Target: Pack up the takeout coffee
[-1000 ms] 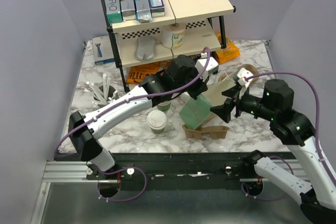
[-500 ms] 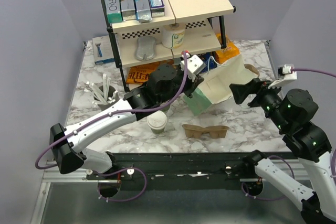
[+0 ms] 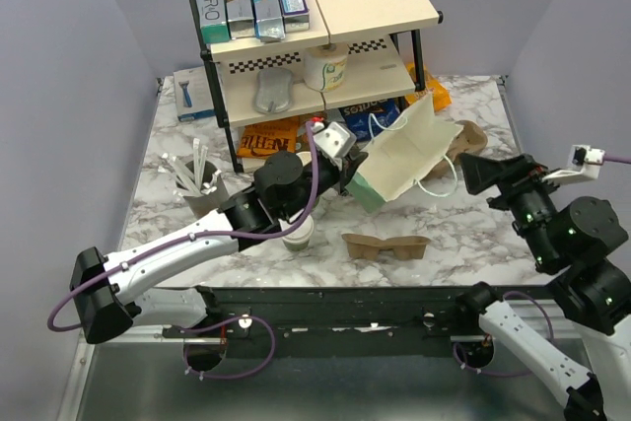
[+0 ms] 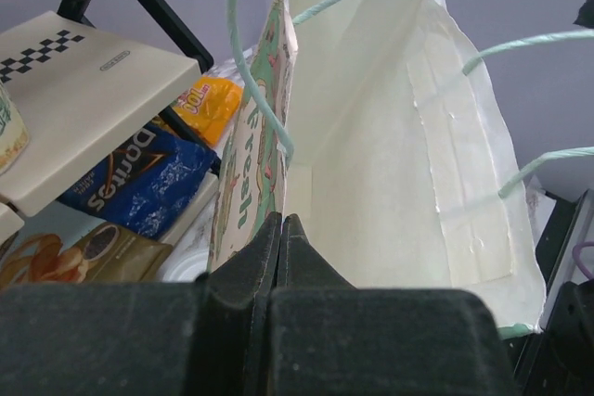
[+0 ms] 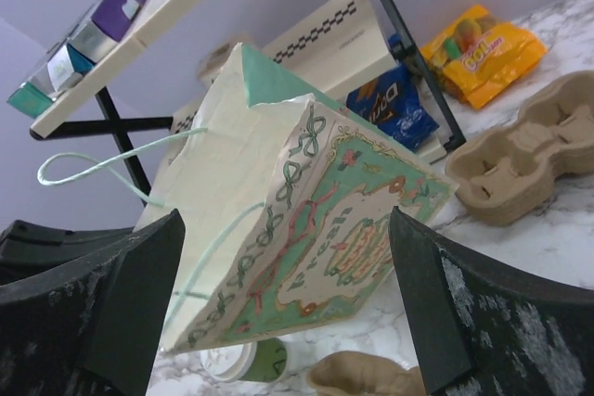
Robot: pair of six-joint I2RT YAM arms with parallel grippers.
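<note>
Pinching bag: left gripper; right gripper agape

A tilted paper bag fills the middle; beneath it peeks the takeout coffee, right of it a cardboard carrier.

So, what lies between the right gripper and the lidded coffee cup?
The paper bag, tilted; in the right wrist view the lidded cup peeks out beneath it.

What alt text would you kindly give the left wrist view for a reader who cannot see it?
The left hand, shut, pinches the edge of an open paper bag, nothing visible inside. Left of it, a blue chip bag lies under a shelf.
</note>
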